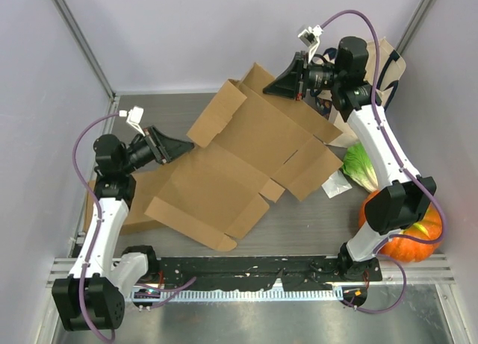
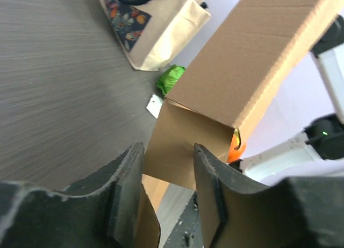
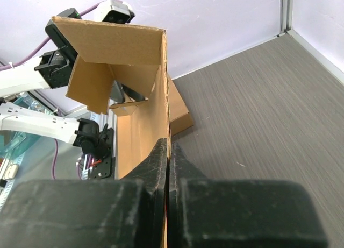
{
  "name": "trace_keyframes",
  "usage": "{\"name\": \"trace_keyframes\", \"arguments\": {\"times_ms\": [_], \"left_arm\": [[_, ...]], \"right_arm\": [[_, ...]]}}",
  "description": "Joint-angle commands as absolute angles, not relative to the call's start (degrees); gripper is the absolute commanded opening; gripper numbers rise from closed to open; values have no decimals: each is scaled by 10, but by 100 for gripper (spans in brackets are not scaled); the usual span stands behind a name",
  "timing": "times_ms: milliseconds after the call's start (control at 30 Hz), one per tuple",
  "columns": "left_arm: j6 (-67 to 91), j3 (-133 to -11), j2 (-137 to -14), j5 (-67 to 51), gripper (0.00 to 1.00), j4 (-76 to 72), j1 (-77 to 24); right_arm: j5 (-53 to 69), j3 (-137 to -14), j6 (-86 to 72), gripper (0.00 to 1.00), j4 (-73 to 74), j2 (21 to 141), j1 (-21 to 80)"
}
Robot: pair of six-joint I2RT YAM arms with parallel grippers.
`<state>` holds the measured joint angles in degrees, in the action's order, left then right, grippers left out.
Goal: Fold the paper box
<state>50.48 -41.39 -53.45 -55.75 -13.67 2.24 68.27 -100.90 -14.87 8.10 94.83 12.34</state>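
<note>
where paper box (image 1: 246,157) lies, table (image 1: 314,226) partly hidden

Lab cell, white walls (image 1: 187,30), aluminium post (image 1: 82,38)

Brown paper box (image 1: 246,157), orange pumpkin (image 1: 411,243), green lettuce (image 1: 360,165), floral-patterned cream bag (image 2: 161,27), grey table (image 1: 314,228)

You have a grey wood-grain table (image 1: 299,224) enclosed by pale walls. At its right side, near the front edge, sits an orange pumpkin (image 1: 415,244), partly hidden. Just behind it lies a green leafy lettuce (image 1: 361,167), with a small white packet (image 1: 336,186) beside it on the table. In the far right corner stands a beige tote bag (image 1: 389,59); your left wrist view shows dark handles and a floral panel on its face. Lettuce and bag sit near each other.
</note>
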Motion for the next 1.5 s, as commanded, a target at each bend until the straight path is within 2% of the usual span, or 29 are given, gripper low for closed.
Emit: {"name": "trace_keyframes", "arguments": {"times_ms": [0, 100, 167, 200, 300, 367, 467, 500, 600, 733, 867, 967, 1033, 1067, 1200, 1433, 1467], "left_arm": [[412, -462, -552, -506, 41, -38, 5], [382, -478, -556, -455, 40, -2, -25], [374, -484, -561, -412, 48, -2, -47], [360, -487, -565, -404, 56, -2, -54], [337, -505, -593, -395, 63, 26, -80], [326, -514, -612, -396, 63, 41, -91], [317, -512, -620, -396, 58, 41, -91], [317, -510, -624, -395, 51, 39, -91], [318, -514, -637, -391, 38, 29, -92], [315, -538, -658, -372, 25, 34, -110], [313, -548, -671, -357, 22, 36, -127], [309, -548, -681, -351, 33, 35, -142], [310, -548, -687, -350, 32, 33, -146], [312, -547, -693, -351, 29, 30, -146], [314, -548, -694, -351, 0, 16, -153], [311, -534, -677, -268, 0, 46, -155], [317, -532, -675, -264, 7, 46, -155]], "right_arm": [[685, -1001, -194, 1, -18, 899, 122], [693, -980, -241, 1, -76, 890, 123], [697, -976, -257, 1, -91, 888, 125], [698, -976, -258, 1, -94, 888, 126], [699, -977, -264, 1, -100, 888, 129], [699, -977, -267, 1, -102, 887, 129], [700, -977, -268, 1, -105, 884, 129], [700, -977, -270, 1, -104, 884, 129], [700, -974, -269, 1, -105, 880, 130], [700, -974, -270, 1, -105, 874, 136], [700, -975, -271, 1, -105, 867, 141], [702, -974, -270, 1, -102, 869, 141], [702, -973, -272, 1, -101, 868, 142], [701, -972, -271, 1, -101, 868, 142], [699, -970, -269, 1, -102, 869, 142], [683, -972, -209, 1, -38, 868, 142], [677, -972, -194, 1, -20, 867, 142]]}}
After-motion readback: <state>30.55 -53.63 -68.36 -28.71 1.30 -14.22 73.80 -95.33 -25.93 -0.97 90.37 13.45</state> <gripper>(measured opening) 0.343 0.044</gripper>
